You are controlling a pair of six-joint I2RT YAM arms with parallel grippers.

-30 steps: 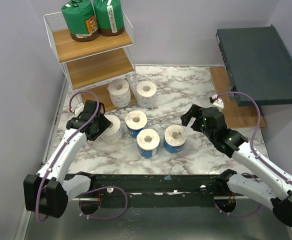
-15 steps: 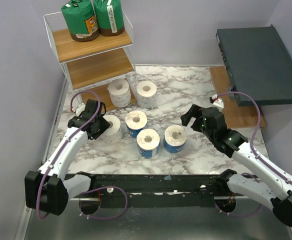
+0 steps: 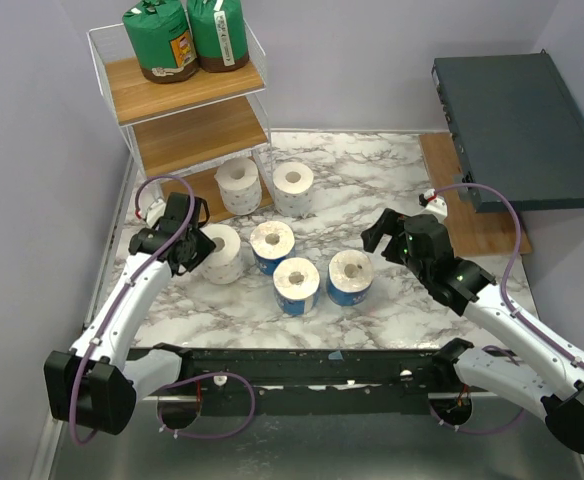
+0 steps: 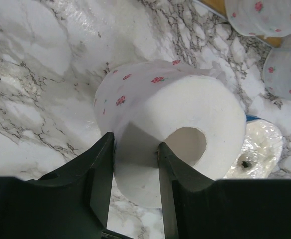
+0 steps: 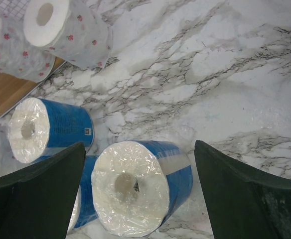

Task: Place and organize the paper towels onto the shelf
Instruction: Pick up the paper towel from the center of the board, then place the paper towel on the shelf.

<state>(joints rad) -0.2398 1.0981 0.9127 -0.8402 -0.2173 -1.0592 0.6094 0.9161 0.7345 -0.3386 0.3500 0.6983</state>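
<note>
My left gripper is shut on the wall of a white flower-printed paper towel roll just lifted off the marble table; one finger is outside and the other at the core hole. Three blue-wrapped rolls stand mid-table. My right gripper hangs open above the rightmost blue roll without touching it. Two white rolls stand by the shelf, one on its bottom board. Two green-wrapped rolls stand on the top board.
A dark grey flat box lies at the back right, partly over a wooden board. Walls close in on the left and at the back. A black rail runs along the near edge between the arm bases.
The left gripper's fingers have closed onto the white roll's wall, and the left wrist has shifted slightly towards the back. The right arm has not moved.
</note>
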